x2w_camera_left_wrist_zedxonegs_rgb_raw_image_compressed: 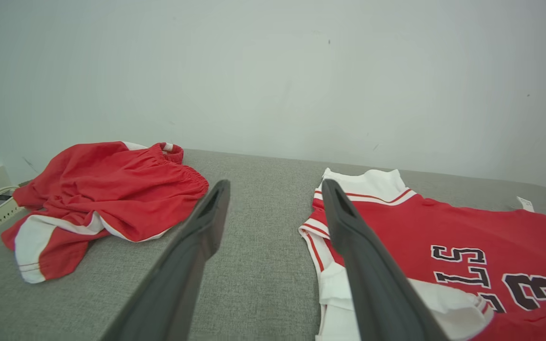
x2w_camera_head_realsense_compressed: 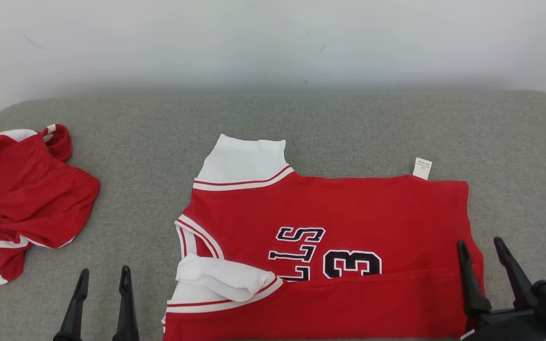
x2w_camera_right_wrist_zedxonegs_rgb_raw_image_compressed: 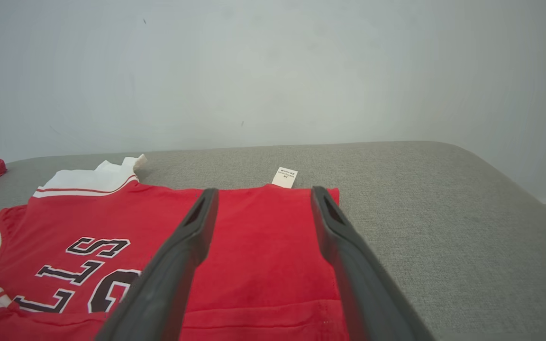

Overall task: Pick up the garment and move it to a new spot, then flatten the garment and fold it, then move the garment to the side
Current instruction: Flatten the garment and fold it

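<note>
Jersey (x2w_camera_head_realsense_compressed: 349, 208), red with white sleeves, lies sideways at the middle of grey padded surface (x2w_camera_head_realsense_compressed: 301, 118). Shoulder end toward robot's left, hem toward its right, care label (x2w_camera_head_realsense_compressed: 422, 168) sticking out at far hem corner. Near long edge looks already turned over: a straight fold line runs across just below the numbers. Near sleeve (x2w_camera_head_realsense_compressed: 221, 279) sits bunched on top, not flat. Red shorts (x2w_camera_head_realsense_compressed: 26, 189) crumpled well apart at far left.

Left gripper (x2w_camera_head_realsense_compressed: 104, 271): jaws wide, holding nothing, over bare surface just beside the shoulder end. Right gripper (x2w_camera_head_realsense_compressed: 480, 242): jaws wide, empty, above the hem end near the fold line.

Judgement: folding stage, lengthwise fold partly made.
- Smooth or tuck the bunched sleeve first, or it will leave a lump under the next layer.
- Pinch both ends on the same line and lift together.
- Keep cloth taut between the grippers and lay it parallel to the existing fold.
- Thin knit will likely drag on the rough surface, so lift clear rather than slide.
</note>
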You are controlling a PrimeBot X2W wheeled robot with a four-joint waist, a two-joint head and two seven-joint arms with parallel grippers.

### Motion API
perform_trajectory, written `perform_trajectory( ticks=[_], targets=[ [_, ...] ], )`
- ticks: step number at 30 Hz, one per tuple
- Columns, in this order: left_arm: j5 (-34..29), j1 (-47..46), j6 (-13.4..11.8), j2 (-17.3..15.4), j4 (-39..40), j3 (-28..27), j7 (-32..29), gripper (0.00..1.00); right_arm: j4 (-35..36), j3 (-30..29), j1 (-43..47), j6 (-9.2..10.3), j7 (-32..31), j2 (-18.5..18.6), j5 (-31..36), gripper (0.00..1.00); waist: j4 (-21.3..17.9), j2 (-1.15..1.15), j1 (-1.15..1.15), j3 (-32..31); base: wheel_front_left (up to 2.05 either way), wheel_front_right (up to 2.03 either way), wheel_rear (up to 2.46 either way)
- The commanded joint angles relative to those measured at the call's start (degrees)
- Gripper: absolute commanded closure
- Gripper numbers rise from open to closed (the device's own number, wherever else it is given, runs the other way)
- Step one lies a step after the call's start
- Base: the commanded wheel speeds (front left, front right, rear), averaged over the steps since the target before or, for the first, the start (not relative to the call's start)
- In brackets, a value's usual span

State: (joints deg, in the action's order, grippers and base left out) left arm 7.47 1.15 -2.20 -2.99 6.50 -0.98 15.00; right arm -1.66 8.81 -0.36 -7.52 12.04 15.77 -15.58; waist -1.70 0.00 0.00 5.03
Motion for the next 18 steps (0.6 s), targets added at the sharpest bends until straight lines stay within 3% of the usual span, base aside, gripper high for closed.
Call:
perform_trajectory(
  ticks=[1,18],
  targets=[
    [-0.2,0.7,-0.3,0.0,0.4,0.0,0.2,0.00,-0.5,0.1,0.7,0.05,0.6,-0.6,0.8,0.00,0.0,0.00,0.00,-0.3,0.00,0.00,0.00],
    [2.5,-1.2,0.1,0.1,-4.9,3.6,0.2,0.00,-5.6,0.9,0.3,0.05,2.7,-5.3,3.0,0.00,-0.1,0.00,0.00,-3.4,0.00,0.00,0.00]
  ],
)
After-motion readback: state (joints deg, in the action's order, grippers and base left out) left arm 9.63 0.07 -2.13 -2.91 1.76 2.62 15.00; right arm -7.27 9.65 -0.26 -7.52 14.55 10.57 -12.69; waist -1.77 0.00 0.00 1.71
